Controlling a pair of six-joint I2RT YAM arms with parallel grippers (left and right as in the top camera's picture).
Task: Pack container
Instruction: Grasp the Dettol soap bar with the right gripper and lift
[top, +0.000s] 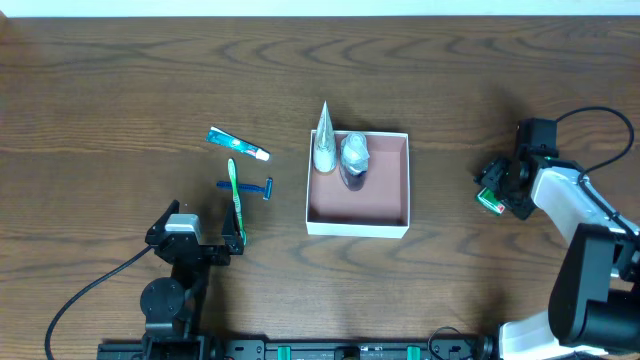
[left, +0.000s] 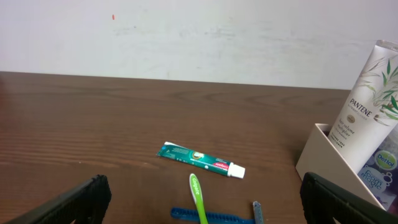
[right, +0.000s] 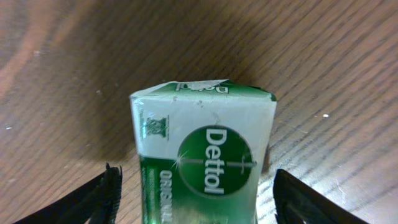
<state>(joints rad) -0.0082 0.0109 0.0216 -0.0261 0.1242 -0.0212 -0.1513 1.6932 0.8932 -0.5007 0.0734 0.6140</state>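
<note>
Green Dettol soap (right: 205, 162), lettering legible right wrist only

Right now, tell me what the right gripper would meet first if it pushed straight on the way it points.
The Dettol soap box: it lies on the table directly ahead, between the open fingers of the right gripper. Depth is unclear, so I cannot tell how near it already is.

Bottles (top: 355, 158) crowd the container (top: 372, 203) far-left corner; remainder open.
</note>
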